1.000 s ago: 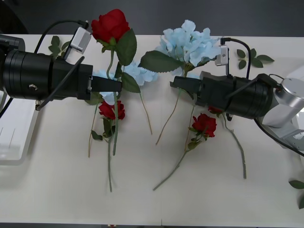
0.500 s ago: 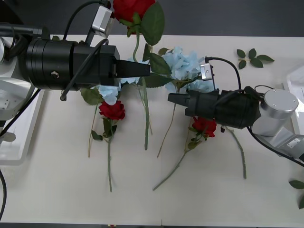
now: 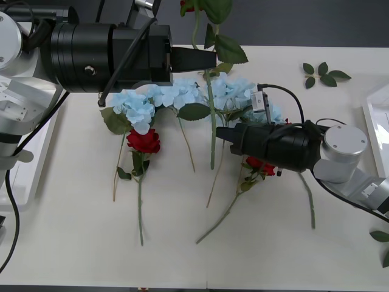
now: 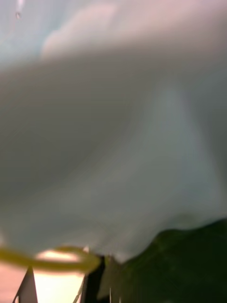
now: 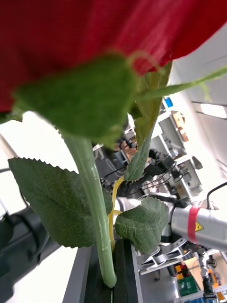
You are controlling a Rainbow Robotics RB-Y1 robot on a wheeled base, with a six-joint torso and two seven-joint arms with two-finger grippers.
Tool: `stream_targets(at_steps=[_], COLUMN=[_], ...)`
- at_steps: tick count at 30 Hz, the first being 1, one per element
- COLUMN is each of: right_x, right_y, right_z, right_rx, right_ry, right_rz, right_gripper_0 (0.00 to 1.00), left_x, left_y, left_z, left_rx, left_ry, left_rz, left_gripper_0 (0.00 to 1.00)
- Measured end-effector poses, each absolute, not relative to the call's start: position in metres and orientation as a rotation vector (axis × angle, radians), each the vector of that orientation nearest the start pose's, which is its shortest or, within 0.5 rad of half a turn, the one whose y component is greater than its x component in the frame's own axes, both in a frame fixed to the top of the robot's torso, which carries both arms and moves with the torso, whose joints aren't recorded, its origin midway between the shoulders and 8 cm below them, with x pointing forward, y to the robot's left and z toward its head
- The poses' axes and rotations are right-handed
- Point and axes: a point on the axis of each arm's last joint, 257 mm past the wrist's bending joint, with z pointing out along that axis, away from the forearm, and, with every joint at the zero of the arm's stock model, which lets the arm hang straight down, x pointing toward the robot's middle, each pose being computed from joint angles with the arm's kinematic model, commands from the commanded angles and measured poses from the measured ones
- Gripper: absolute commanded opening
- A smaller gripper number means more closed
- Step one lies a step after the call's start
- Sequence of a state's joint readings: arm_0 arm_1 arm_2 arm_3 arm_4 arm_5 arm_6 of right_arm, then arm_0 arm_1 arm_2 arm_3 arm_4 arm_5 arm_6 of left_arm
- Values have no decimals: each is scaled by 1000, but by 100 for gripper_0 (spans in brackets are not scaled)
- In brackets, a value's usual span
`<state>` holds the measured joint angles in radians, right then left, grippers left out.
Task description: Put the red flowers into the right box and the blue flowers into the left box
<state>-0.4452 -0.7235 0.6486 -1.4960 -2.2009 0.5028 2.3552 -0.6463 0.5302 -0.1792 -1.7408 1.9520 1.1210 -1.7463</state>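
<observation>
Left hand lifts a red rose by its stem; right hand sits low among the blue flowers.
Left hand's black fingers are pinched on the thin green stem, the matte fabric red head above them, serrated veined leaves beside. Right hand's tip is at the pale papery blue flowers on the white worktop; it is barely open. A yellow warning sticker marks an arm beyond; no readable text.

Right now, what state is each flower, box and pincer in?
Held red rose: lifted, stem hanging.
Left pincer: shut on that stem.
Right pincer: low among blue flowers; barely open.
Three red roses: lying on table.
Left box: no flowers visible.
</observation>
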Motion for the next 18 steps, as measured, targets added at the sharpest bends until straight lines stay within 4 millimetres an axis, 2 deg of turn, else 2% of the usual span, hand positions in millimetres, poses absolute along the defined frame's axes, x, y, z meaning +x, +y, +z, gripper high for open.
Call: stream_targets(at_steps=[1,3,4,6,10,13,18], right_x=[486,485,485,485,486,486,486], right_y=[-42,-41,-41,-42,-42,-42,-45], right_z=[-204,-205,-205,-205,-205,-205,-217], right_rx=[-395,-394,-395,-394,-394,-395,-475], right_ry=[1902,1904,1903,1903,1903,1903,1912], right_rz=[1195,1194,1195,1194,1194,1193,1105], right_gripper_0=[48,59,69,81,95,100,100], left_x=[398,402,403,404,400,397,397], left_y=[-27,-32,-33,-35,-36,-36,-36], left_z=[36,40,41,43,47,51,51], left_rx=[801,838,855,867,865,863,863], left_ry=[1693,1644,1621,1602,1589,1579,1578], left_rz=[-1650,-1622,-1607,-1599,-1630,-1652,-1654], left_gripper_0=[0,0,0,0,0,0,0])
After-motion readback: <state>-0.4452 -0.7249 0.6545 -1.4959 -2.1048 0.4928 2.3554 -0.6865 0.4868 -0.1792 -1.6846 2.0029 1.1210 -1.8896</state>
